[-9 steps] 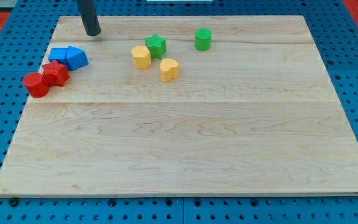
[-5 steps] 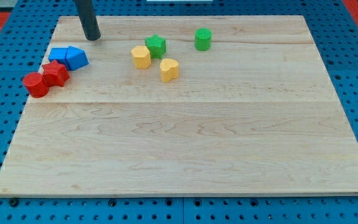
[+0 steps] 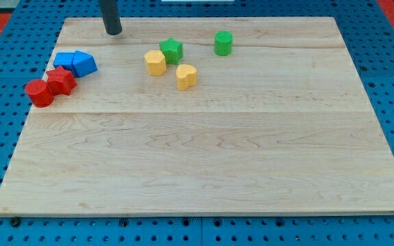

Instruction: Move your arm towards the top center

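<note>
- Near the top left part of the wooden counter (image 3: 204,157), my tip (image 3: 113,32) touches the surface, and the dark rod goes up from it and out of the view's top.
- No hand is on this arm, only the straight rod, so it holds nothing and there is no opening to tell about.
- My tip touches no block; it stands to the view's top and left of the green star block (image 3: 172,50), well apart from it.
- The top center of the counter, where the task sends the arm, lies to the view's top and a little to the right of the green star block; my tip is at about the same height but to the view's left of that place.
- Just beside the green star block, to its lower left, stands a yellow block (image 3: 155,62) with a shape like a hexagon.
- A second yellow block (image 3: 187,76), like a heart, is near the green star block, to its lower right.
- A green cylinder block (image 3: 224,43) stands to the view's right of the green star block, a little higher.
- Far to the view's left of the green star block, two blue blocks (image 3: 75,63) touch each other; I cannot tell their shapes exactly.
- Lower left of these lie a red star-like block (image 3: 61,80) and a red cylinder-like block (image 3: 40,93), close together.
</note>
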### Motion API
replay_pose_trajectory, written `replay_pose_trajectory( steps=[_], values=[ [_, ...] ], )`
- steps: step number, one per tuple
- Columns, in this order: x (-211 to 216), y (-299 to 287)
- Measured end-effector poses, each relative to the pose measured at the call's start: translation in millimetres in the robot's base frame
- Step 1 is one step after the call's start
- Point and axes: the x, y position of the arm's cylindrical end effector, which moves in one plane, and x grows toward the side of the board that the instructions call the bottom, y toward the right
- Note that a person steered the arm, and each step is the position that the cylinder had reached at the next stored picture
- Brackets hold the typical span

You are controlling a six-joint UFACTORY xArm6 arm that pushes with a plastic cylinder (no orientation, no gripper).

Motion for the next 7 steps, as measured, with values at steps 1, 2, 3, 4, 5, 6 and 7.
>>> replay_pose_trajectory(
  steps=[1, 2, 3, 4, 5, 6, 7],
  values=[
    [0.0, 2.1],
    [0.1, 32.6],
    [0.1, 41.0],
    [0.1, 73.4],
    [-3.6, 116.6],
    [-25.4, 125.5],
    [-33.7, 126.3]
  ],
)
